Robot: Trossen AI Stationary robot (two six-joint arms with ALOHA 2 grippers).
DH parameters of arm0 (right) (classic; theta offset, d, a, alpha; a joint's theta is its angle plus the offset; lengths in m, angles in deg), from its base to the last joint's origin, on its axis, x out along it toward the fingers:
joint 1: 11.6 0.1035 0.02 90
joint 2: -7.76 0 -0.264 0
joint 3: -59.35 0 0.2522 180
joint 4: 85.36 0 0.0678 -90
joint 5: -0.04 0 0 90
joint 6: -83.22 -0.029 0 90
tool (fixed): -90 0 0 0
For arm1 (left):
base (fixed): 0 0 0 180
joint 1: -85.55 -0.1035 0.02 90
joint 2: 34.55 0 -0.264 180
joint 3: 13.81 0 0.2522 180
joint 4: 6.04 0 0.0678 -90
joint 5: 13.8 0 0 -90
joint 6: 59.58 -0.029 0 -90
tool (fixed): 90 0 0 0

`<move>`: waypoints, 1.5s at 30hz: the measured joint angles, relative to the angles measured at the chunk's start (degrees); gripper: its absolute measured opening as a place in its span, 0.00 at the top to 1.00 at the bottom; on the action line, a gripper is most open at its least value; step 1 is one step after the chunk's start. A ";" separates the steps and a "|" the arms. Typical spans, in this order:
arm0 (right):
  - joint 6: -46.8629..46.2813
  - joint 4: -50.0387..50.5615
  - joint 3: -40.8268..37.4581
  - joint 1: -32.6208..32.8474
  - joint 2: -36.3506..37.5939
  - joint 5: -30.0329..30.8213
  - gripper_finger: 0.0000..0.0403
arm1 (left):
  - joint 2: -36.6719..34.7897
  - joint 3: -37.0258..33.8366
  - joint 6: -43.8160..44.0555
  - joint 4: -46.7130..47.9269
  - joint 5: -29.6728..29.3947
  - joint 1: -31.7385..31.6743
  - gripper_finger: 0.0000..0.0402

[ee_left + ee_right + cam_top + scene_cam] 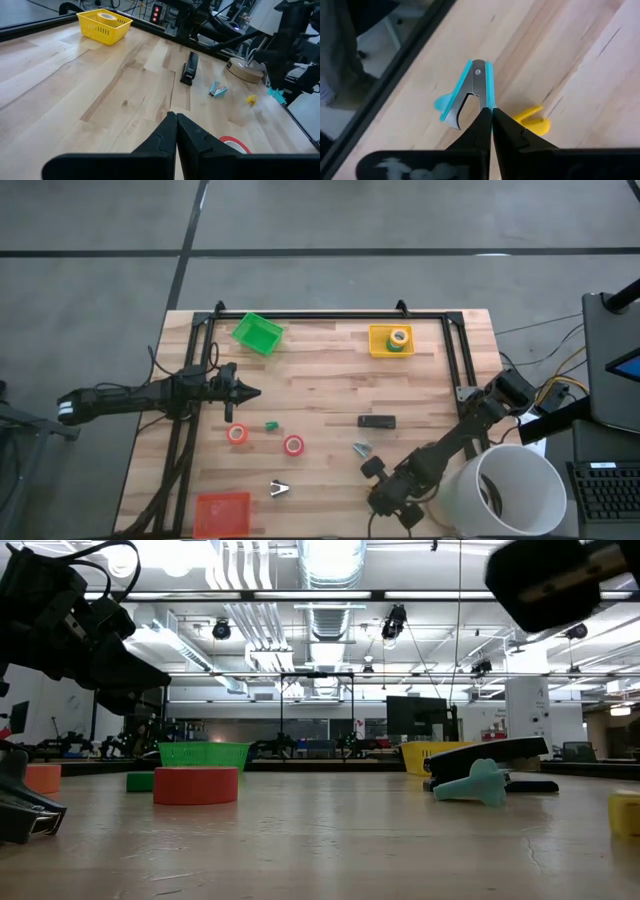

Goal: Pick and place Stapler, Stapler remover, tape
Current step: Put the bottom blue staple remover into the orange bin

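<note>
The black stapler lies flat mid-table; it also shows in the left wrist view. A teal staple remover lies just near of it. A second teal staple remover hangs above the wood near a small yellow piece, right at the tips of my shut right gripper, which is near the table's near edge. Two red tape rolls lie left of centre. My left gripper is shut and empty above the table's left part. My right gripper's shut fingertips stand against the edge of the teal remover's handle in the right wrist view. They hold it. The remover is lifted off the table.
A yellow bin with a green tape roll and a green bin stand at the far side. An orange bin and a pale staple remover lie near. A white bucket stands at the near right.
</note>
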 joint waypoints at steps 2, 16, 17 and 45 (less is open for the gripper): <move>-0.06 0.30 0.84 -0.43 0.00 2.29 0.98 | 0.00 0.00 0.00 0.02 0.00 -0.02 0.97; -7.55 0.05 9.34 -4.77 0.11 24.70 0.98 | -0.03 -0.02 8.45 -7.13 -9.36 -0.04 0.97; -8.45 0.09 9.42 -4.97 0.11 26.85 0.98 | -0.05 -0.02 9.62 -7.96 -10.08 -0.04 0.97; 5.08 -15.25 8.29 -13.59 6.25 42.00 0.98 | 18.61 -0.02 -12.91 -43.25 -10.73 17.80 0.95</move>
